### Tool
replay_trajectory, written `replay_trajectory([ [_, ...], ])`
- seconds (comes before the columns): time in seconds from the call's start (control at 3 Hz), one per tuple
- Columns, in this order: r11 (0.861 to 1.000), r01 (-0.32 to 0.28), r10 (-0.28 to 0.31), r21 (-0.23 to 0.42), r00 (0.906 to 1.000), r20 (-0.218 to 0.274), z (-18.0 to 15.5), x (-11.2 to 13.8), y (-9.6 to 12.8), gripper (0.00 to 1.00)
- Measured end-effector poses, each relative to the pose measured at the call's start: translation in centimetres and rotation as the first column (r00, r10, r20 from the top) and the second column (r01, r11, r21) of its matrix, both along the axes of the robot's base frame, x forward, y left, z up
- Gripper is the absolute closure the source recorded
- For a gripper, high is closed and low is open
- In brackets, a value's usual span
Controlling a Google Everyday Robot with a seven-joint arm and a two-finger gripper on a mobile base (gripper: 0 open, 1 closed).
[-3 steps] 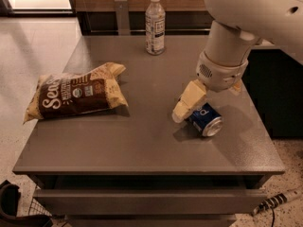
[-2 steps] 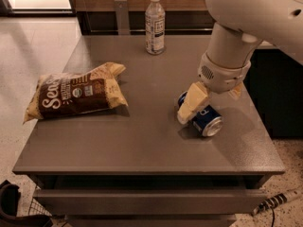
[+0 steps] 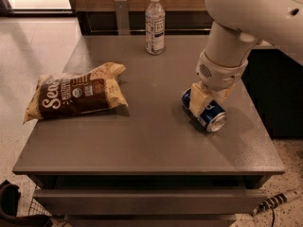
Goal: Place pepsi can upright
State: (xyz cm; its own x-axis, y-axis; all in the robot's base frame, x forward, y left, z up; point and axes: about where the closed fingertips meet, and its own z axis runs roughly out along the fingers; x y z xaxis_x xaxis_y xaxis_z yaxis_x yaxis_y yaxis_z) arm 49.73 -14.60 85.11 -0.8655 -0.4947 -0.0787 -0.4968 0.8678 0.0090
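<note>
The pepsi can (image 3: pixel 209 113) lies on its side on the grey worktop (image 3: pixel 156 141), out toward 3 o'clock from the worktop's middle and near the right edge. Its silver end faces roughly 4 o'clock, toward the front right corner, and its dark-blue body runs back toward 10 o'clock. It is not upright.

The gripper (image 3: pixel 211 103) is down over the can, hanging from the thick white arm (image 3: pixel 227 51) that comes in from 1 o'clock. Its cream fingers (image 3: pixel 199 100) stand apart and straddle the can: one covers the near side of the blue body, and the other shows just beyond the can on its far side. The can sits between them on the worktop. Whether either finger actually touches the metal cannot be told from this view.

A brown snack bag (image 3: pixel 75 93) with pale crimped ends lies flat at 9 o'clock, well apart from the can. A clear plastic bottle (image 3: pixel 155 25) with a white cap and a label stands upright at 12 o'clock, near the back edge. A drawer front (image 3: pixel 142 200) runs below the worktop's front edge, and a cable (image 3: pixel 274 202) lies on the speckled floor at 5 o'clock.
</note>
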Motion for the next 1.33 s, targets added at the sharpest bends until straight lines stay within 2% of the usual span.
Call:
replay_trajectory([
  [0.33, 1.000, -0.004, 0.004, 0.003, 1.0000, 0.005, 0.0, 0.1, 0.1, 0.83],
  [0.67, 1.000, -0.004, 0.004, 0.004, 0.9999, 0.010, 0.1, 0.1, 0.1, 1.00],
  [1.0, 1.000, -0.004, 0.004, 0.004, 0.9999, 0.010, 0.1, 0.1, 0.1, 1.00],
  [1.33, 0.999, -0.046, 0.047, -0.005, 0.9973, 0.056, 1.9, -0.4, 0.4, 1.00],
])
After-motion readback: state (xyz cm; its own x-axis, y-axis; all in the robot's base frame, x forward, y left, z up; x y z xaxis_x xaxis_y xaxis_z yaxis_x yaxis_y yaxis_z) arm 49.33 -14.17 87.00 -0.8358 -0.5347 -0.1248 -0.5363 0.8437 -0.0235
